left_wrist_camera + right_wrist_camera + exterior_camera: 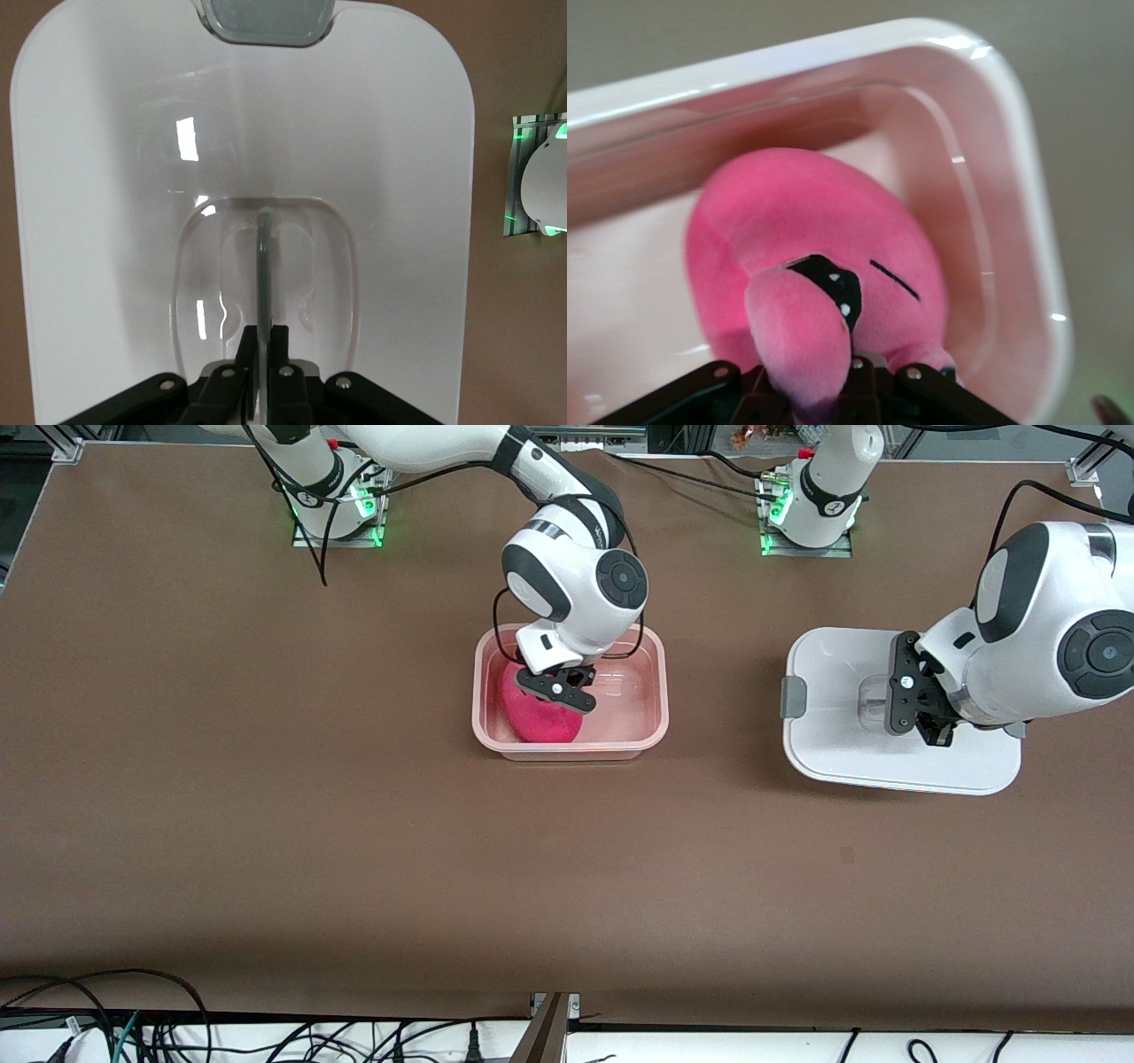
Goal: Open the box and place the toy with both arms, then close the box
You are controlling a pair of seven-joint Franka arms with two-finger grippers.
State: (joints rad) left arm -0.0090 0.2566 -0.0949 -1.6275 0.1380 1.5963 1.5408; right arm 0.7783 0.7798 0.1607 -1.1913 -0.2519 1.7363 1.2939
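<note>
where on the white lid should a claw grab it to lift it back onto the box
By the clear recessed centre handle. The lid is held flat above the table toward the left arm's end, so its thin edges offer little purchase, while the handle's upright bar stands in the recess. Come straight down from above, one finger on each side of the bar. The left claw is already at that handle.
</note>
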